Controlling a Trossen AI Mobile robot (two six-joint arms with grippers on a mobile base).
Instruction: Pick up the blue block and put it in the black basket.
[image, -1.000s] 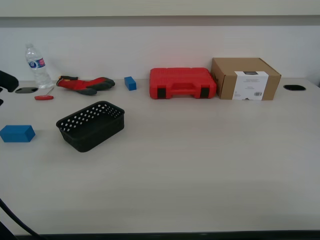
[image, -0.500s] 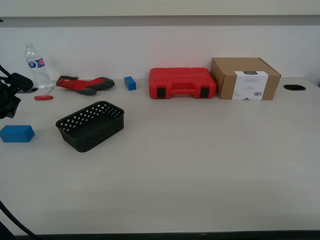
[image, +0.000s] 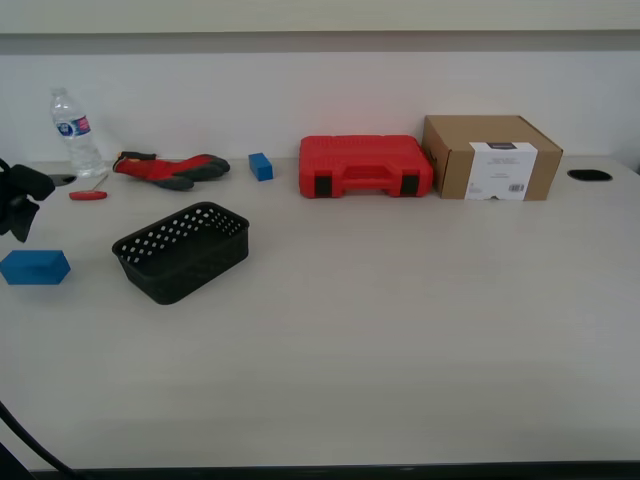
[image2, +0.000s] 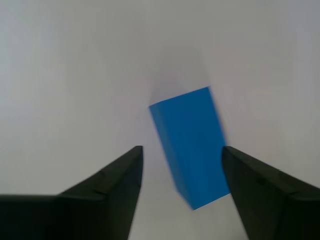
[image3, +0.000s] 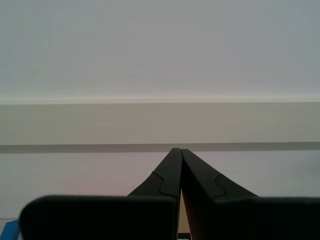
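While my first gripper (image2: 182, 150) gapes over the blue block (image2: 191, 145); second gripper (image3: 177, 152) closed.

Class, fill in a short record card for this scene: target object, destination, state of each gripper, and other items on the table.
target: blue block, on the table near the exterior view's left edge
destination: black basket, nothing visible inside
first gripper: open, jaws either side of the blue block
second gripper: shut, holding nothing
other items: small blue cube, red case, cardboard box, water bottle, red glove
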